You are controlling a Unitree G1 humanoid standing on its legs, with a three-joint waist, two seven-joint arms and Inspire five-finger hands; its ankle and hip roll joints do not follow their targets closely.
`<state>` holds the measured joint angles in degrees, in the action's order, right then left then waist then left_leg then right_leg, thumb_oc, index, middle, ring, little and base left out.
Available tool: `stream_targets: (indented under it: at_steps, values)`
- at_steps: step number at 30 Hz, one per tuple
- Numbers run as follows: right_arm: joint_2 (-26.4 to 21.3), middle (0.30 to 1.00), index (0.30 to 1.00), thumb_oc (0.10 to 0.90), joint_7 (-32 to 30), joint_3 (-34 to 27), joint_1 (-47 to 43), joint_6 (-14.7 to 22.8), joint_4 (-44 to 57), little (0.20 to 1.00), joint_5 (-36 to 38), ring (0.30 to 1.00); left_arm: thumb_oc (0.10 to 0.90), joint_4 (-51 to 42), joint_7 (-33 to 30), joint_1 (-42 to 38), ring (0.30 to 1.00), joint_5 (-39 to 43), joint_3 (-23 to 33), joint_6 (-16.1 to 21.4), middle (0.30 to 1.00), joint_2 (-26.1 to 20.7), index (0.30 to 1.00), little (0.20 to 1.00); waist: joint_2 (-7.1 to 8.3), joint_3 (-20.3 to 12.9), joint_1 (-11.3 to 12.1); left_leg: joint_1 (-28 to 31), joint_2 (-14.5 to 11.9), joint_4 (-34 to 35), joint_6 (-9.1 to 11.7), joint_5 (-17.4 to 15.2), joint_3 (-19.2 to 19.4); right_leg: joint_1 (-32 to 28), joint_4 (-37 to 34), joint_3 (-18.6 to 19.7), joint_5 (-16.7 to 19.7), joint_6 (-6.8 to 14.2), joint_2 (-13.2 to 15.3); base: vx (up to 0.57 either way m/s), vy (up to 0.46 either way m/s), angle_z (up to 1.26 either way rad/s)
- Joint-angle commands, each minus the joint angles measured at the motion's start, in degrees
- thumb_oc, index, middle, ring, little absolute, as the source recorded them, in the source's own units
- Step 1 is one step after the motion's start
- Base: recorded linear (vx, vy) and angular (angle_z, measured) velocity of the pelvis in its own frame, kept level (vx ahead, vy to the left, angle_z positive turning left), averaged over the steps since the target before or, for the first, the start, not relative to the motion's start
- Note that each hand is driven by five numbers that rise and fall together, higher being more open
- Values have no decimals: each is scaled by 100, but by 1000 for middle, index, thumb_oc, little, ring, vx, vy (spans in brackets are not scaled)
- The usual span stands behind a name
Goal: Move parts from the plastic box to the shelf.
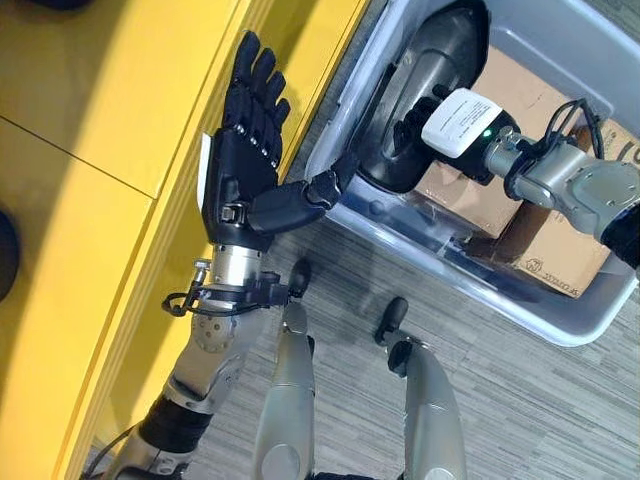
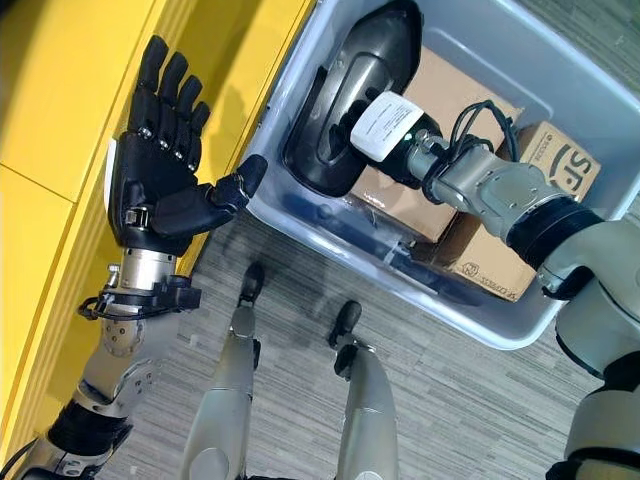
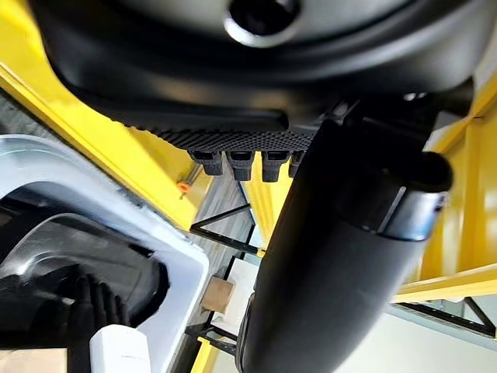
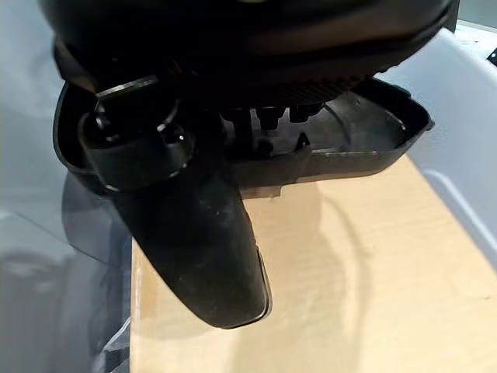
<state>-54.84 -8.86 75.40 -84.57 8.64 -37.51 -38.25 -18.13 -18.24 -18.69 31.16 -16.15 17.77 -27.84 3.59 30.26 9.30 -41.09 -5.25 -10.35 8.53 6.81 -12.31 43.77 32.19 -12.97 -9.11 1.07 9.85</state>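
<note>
Here we are standing on grey wood-grain flooring [image 1: 520,400] between a yellow shelf [image 1: 90,120] and a blue-grey plastic box [image 2: 480,310]. Our left hand [image 2: 155,190] is hovering flat, fingers straight, by the shelf edge. Our right hand [image 2: 350,125] is reaching into a black moulded part [image 2: 340,100] lying over cardboard boxes [image 2: 470,260] inside the plastic box

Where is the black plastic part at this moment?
The black plastic part stands in the plastic box, against the wall nearest the yellow shelf, leaning over cardboard boxes; the right hand reaches into it.
</note>
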Motion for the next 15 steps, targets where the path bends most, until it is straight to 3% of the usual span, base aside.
stream_targets:
  at_steps: [1,15]
  values:
    - [-124,1000,1000,900,-176,251,-955,-175,-217,1000,-118,1000,900,-882,2,-258,1000,-280,104,640,1000,137,1000,1000,-119,-47,-39,-355,8,-299,-186,-230,209,-959,-180,205,-802,131,-269,75,-31,4]
    - [-88,1000,1000,900,-258,179,-742,-307,-701,1000,-16,1000,900,-856,-73,-300,1000,-265,58,638,1000,266,1000,1000,-235,-47,-66,-1261,243,-892,-223,-416,128,7,624,250,-1083,22,-109,5,3,4]
